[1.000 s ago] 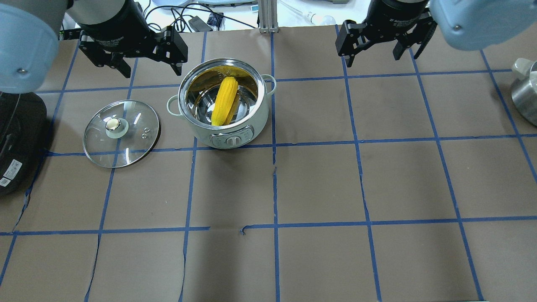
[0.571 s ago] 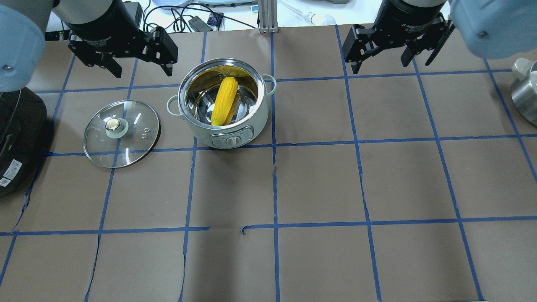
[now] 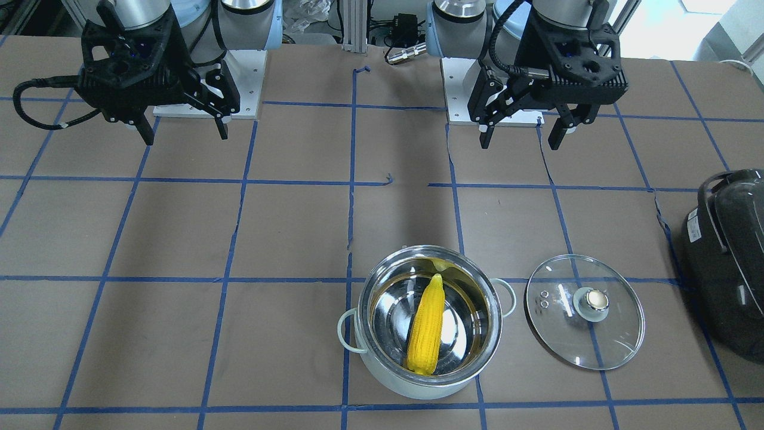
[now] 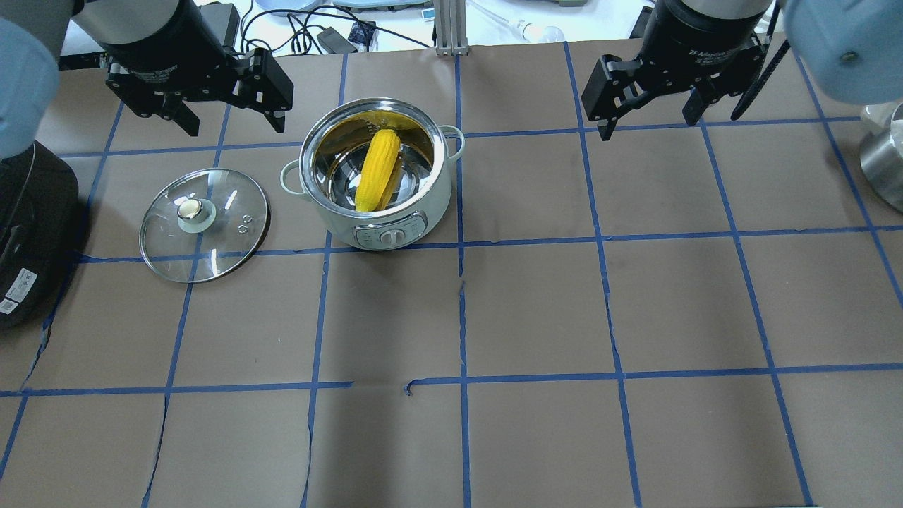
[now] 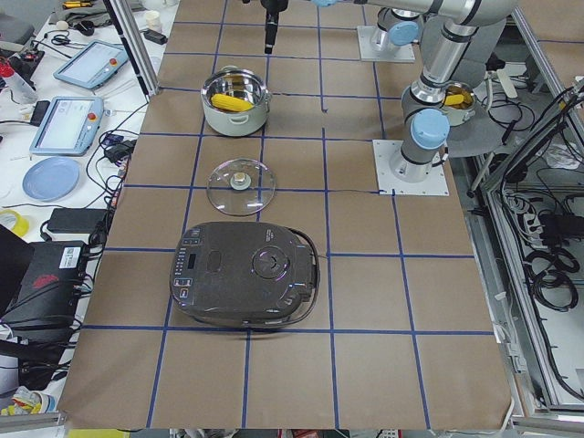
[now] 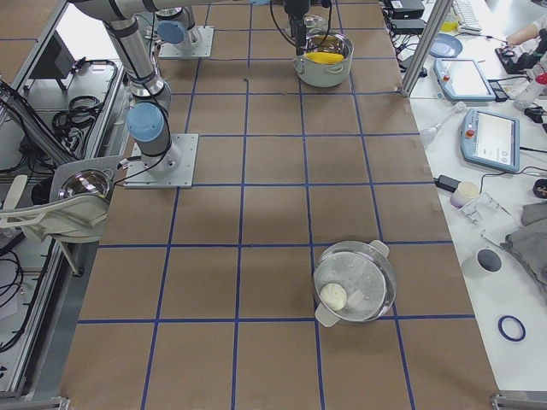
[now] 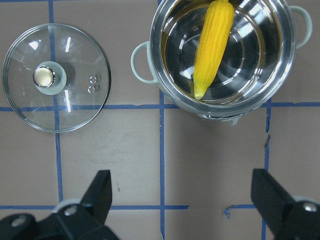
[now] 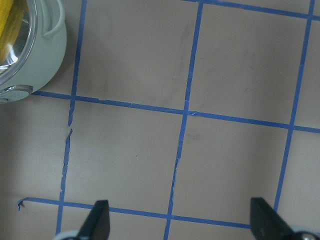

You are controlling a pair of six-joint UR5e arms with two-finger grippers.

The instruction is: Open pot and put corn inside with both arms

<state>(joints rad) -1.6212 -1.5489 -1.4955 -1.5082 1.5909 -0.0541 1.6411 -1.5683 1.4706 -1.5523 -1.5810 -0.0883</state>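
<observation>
The steel pot [image 4: 430, 194] stands open with the yellow corn [image 4: 377, 169] lying tilted inside; both also show in the front view, pot [image 3: 382, 280] and corn [image 3: 427, 325], and in the left wrist view, pot [image 7: 165, 80] and corn [image 7: 212, 45]. The glass lid [image 4: 204, 224] lies flat on the table beside the pot, also in the front view [image 3: 585, 310] and left wrist view [image 7: 56, 77]. My left gripper [image 4: 229, 121] is open and empty, raised behind the lid. My right gripper [image 4: 649, 120] is open and empty, raised to the right of the pot.
A dark grey appliance [image 4: 21, 226] sits at the table's left end, also in the exterior left view [image 5: 246, 274]. A second steel pot [image 4: 882, 162] stands at the right edge, also in the exterior right view [image 6: 355, 280]. Brown paper with blue tape grid covers the table.
Both grippers have moved only slightly, the left toward the left, the right toward the right. Pot, corn and lid have not moved.
</observation>
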